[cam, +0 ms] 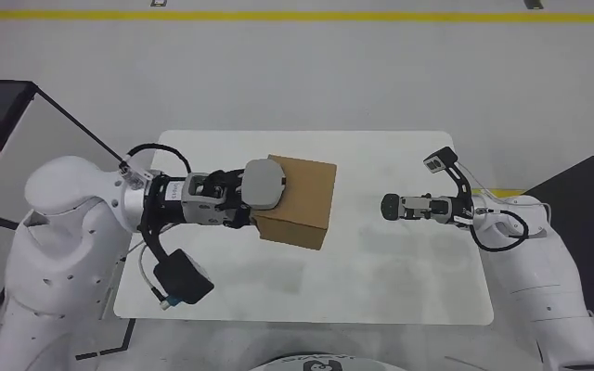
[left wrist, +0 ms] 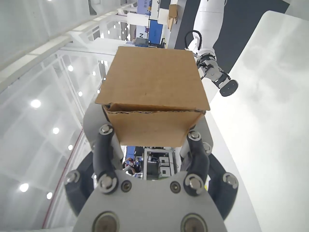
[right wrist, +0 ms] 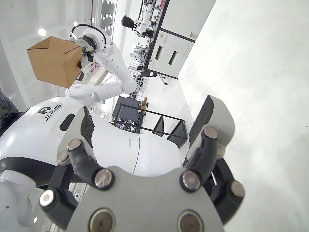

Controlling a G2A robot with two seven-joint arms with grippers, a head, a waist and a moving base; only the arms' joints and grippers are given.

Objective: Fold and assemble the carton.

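Top view showed the white table (cam: 371, 287), and over its left-middle part the left gripper (cam: 263, 184) was clamped on the brown carton (cam: 302, 199), with a finger pressed against each of two opposite sides. The carton was held clear of the tabletop, its end flaps folded in. Well apart to the right, the right gripper (cam: 391, 206) hung with fingers spread, holding nothing. Farther off, a yellow line (cam: 297, 16) crossed the floor.
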